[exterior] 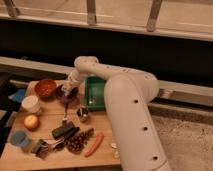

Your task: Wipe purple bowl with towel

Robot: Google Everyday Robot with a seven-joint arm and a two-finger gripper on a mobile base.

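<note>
The purple bowl (65, 95) sits on the wooden table (100, 150), left of centre, partly covered by my arm's end. My gripper (68, 89) hangs right over the bowl, reaching down into it from the upper right. A green tray (95, 92) lies just right of the bowl, partly under my white arm. I cannot make out any towel in the gripper.
A red-brown bowl (45, 88) stands left of the purple bowl. A white cup (32, 104), an orange fruit (31, 121) and a blue cup (20, 139) line the left edge. A small metal can (83, 114), dark items (64, 131), grapes (80, 141) and a carrot (94, 144) lie in front.
</note>
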